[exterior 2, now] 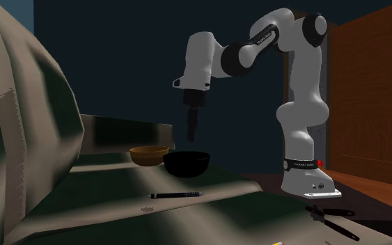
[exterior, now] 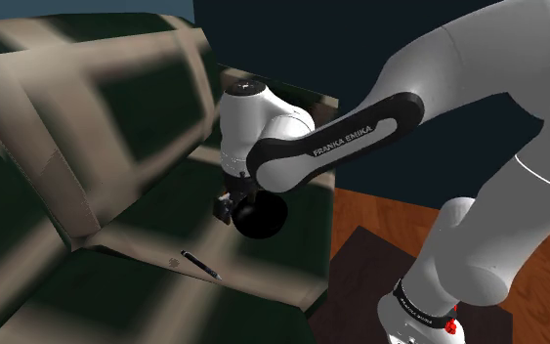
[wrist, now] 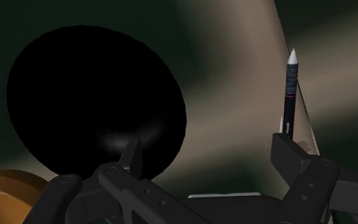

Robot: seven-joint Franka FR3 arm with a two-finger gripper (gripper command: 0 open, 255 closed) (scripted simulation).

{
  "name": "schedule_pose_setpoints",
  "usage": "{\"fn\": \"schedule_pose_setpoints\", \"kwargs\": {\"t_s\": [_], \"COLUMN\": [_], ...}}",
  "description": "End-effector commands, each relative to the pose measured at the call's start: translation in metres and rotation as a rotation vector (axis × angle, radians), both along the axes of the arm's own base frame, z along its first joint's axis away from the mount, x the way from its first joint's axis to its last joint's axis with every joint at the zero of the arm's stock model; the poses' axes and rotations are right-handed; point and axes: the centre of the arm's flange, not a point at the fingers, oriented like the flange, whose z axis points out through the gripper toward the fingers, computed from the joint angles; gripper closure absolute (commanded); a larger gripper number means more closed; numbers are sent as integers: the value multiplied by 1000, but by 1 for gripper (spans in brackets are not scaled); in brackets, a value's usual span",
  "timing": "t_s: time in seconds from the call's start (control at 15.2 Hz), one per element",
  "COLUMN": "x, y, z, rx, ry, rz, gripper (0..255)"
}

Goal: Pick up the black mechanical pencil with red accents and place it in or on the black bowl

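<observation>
arm [exterior: 478,88]: chunky white rounded shells, kinda glossy
joints [exterior 2: 237,59]: dark caps between the white links
lettering [exterior: 356,137]: white "FRANKA EMIKA" on a black band
base [exterior 2: 309,184]: white foot, black ring [exterior 2: 297,164] with tiny white text, red dot [exterior 2: 319,164] at the ring's 3 o'clock in the second exterior view
claw [exterior 2: 191,138]: all black, boxy fingers

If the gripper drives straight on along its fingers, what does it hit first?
Probably the black bowl, directly below the open gripper, near its rim on the side toward the pencil; depth is unclear.

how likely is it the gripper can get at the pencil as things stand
Probably yes: the open gripper hangs above the black bowl, and the pencil lies uncovered on the sofa seat beside that bowl.
</observation>
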Motion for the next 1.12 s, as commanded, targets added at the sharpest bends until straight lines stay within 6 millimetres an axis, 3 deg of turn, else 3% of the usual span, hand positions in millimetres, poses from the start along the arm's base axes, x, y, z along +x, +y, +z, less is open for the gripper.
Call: {"fn": "schedule_pose_setpoints", "kwargs": {"t_s": [0.0, 0.66, 1.06], "x": [5, 29, 32], "y": [21, 119, 117], "z": [-16, -100, -132], "rx": [-2, -18, -18], "ry": [2, 12, 12], "rz": [18, 104, 104], "gripper": [0, 0, 0]}}
